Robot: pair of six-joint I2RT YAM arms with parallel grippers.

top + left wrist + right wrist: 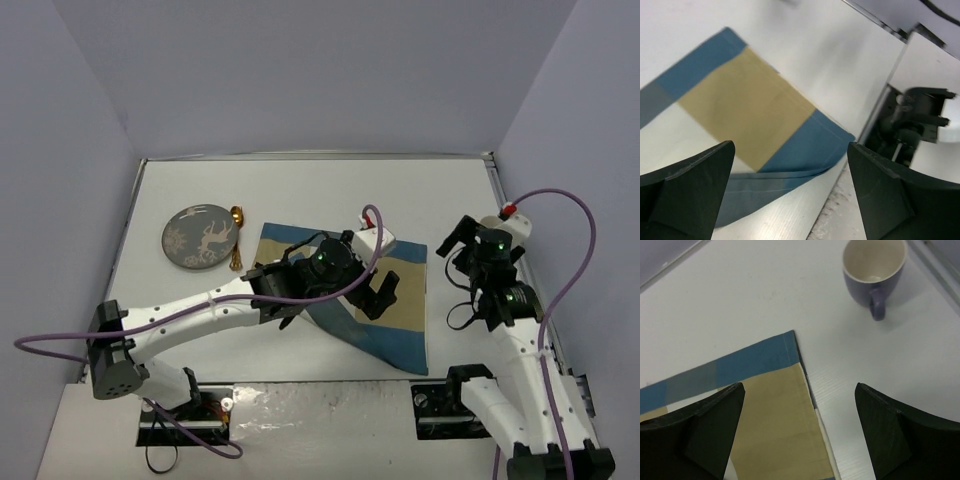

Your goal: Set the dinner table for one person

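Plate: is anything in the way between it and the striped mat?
Yes. A gold spoon lies beside the plate, between it and the mat. The open left end effector also hangs above the mat.

My white dinner table (300, 190) bears a skewed blue-and-tan placemat (410, 290) near its middle. To the left lies a patterned plate (200, 237), a gold spoon (237, 235) just right of it. A purple mug (874, 265) stands near the placemat's corner.

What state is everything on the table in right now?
Placemat, spread on table, one edge folded over.
Plate, flat, bare.
Gold spoon, lying beside plate.
Purple mug, upright, empty.
Left fingers, open, above placemat.
Right fingers, open, holding nothing.
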